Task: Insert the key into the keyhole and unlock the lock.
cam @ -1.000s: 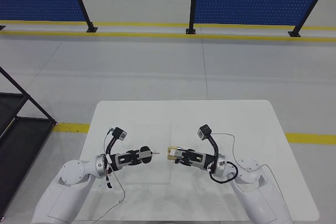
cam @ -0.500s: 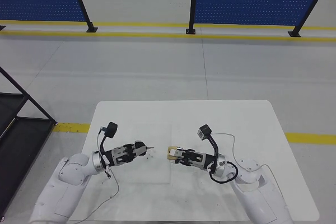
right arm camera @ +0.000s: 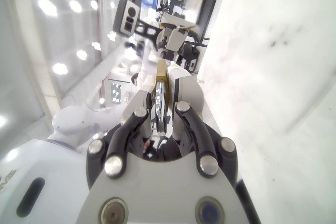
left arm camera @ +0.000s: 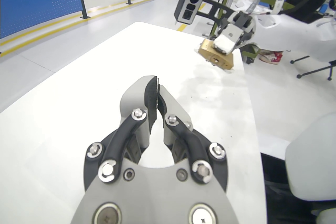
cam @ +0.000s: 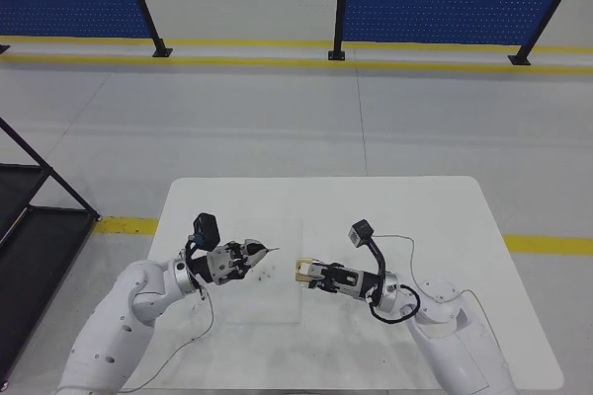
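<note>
My right gripper point(cam: 314, 273) is shut on a brass padlock point(cam: 302, 269) and holds it well above the white table point(cam: 425, 207), near the middle. In the left wrist view the padlock point(left arm camera: 216, 56) shows its keyhole face, pinched by the right gripper's fingers point(left arm camera: 227, 40). In the right wrist view the padlock's chrome shackle point(right arm camera: 160, 101) runs between the pads. My left gripper point(cam: 255, 254) hangs to the left of the padlock, a short gap away, shut on the key point(cam: 268, 249), whose thin tip sticks out. In the left wrist view its pads point(left arm camera: 151, 93) meet and hide the key.
A thin cable point(cam: 400, 240) lies on the table behind the right arm. A black rack point(cam: 20, 247) stands on the floor left of the table. Blue barrier panels point(cam: 445, 20) line the far side of the room.
My left gripper has swung with the key toward the back of the table and turned at the wrist. The right gripper and padlock have kept still.
</note>
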